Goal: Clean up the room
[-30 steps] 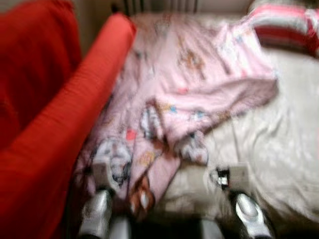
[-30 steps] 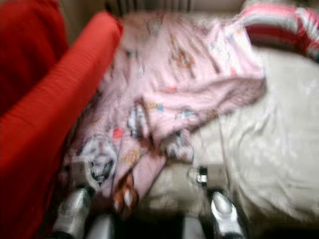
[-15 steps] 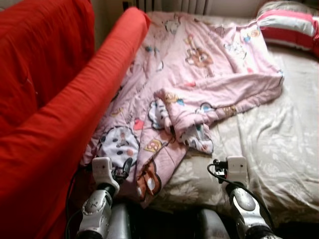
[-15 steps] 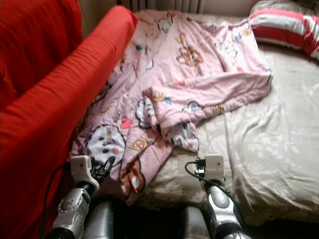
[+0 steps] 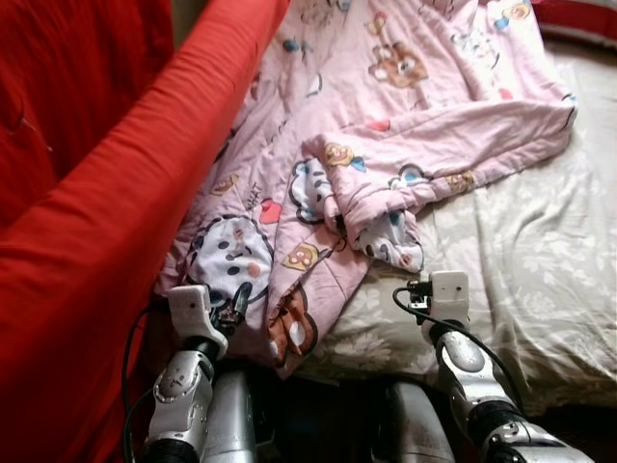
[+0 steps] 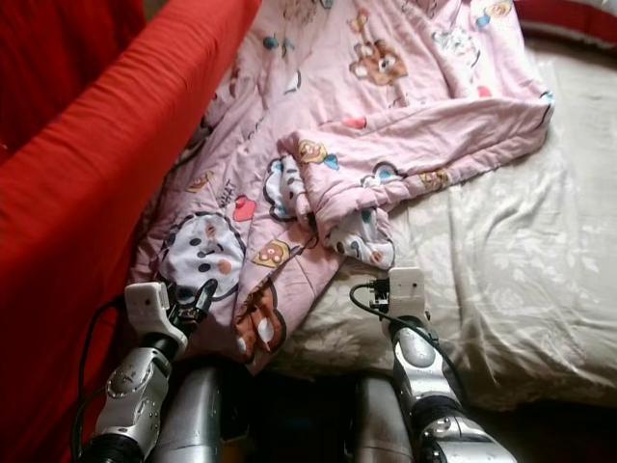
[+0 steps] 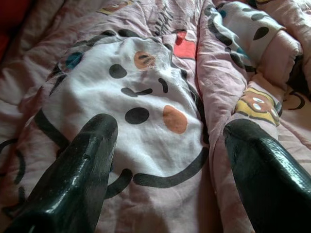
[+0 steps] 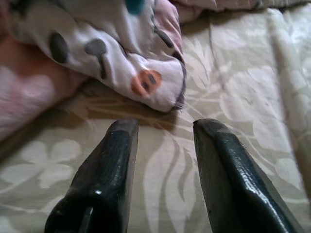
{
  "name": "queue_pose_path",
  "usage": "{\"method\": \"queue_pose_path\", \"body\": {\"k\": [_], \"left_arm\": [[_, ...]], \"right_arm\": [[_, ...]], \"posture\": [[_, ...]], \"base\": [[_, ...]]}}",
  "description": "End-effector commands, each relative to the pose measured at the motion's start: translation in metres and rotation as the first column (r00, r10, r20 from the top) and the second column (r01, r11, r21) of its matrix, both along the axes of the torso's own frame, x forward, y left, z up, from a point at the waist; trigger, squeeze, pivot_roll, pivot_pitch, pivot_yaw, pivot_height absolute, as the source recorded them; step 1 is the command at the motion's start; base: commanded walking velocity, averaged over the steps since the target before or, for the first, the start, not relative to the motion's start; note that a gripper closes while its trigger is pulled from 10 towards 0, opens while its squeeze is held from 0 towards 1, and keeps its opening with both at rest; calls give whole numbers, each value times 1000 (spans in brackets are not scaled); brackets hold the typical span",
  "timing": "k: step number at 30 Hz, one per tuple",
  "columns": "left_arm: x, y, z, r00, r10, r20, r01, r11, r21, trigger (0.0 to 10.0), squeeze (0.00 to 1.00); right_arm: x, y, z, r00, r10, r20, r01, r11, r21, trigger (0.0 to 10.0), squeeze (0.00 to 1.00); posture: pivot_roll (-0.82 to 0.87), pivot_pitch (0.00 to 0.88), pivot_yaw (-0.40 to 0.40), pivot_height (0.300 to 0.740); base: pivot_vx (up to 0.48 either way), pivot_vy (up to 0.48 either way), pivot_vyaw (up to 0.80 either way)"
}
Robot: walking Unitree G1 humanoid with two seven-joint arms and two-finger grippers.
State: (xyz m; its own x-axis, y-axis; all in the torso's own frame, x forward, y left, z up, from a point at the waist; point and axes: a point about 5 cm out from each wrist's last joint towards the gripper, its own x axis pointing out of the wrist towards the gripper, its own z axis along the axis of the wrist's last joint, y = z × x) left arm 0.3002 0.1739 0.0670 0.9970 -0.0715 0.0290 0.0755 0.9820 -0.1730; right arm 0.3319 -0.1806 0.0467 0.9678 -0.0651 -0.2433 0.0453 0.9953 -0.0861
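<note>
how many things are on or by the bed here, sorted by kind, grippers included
pink cartoon-print blanket: 1
beige floral bedsheet: 1
red sofa: 1
red striped pillow: 1
robot grippers: 2, left gripper over the blanket, right gripper over the bedsheet, both open
total: 6

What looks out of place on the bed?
The pink quilt lies rumpled and folded over itself, bunched against the red sofa, one corner hanging off the bed's near edge. The beige sheet beside it is uncovered.
</note>
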Motion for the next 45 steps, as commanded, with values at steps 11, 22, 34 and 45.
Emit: {"method": "queue_pose_path", "body": {"k": [11,22,34,45], "left_arm": [[-35,5,2,999,24,-30,-24,1000,-5,10000,0],[-63,11,16,998,49,-45,-49,999,11,10000,0],[-79,10,32,997,50,-57,-49,999,21,10000,0],[-89,10,43,996,60,-73,-58,998,26,10000,0]], "right_arm": [[6,-15,4,994,-84,-67,86,996,25,10000,0],[28,-16,34,1000,-25,-18,23,994,-103,10000,1000],[35,-17,45,1000,-22,-8,20,985,-171,10000,1000],[33,-27,41,988,-145,-45,144,989,-17,10000,0]], "posture": [[98,485,0,608],[132,547,6,608],[145,595,12,608],[170,632,19,608]], "base": [[0,0,0],[0,0,0],[0,0,0],[0,0,0]]}}
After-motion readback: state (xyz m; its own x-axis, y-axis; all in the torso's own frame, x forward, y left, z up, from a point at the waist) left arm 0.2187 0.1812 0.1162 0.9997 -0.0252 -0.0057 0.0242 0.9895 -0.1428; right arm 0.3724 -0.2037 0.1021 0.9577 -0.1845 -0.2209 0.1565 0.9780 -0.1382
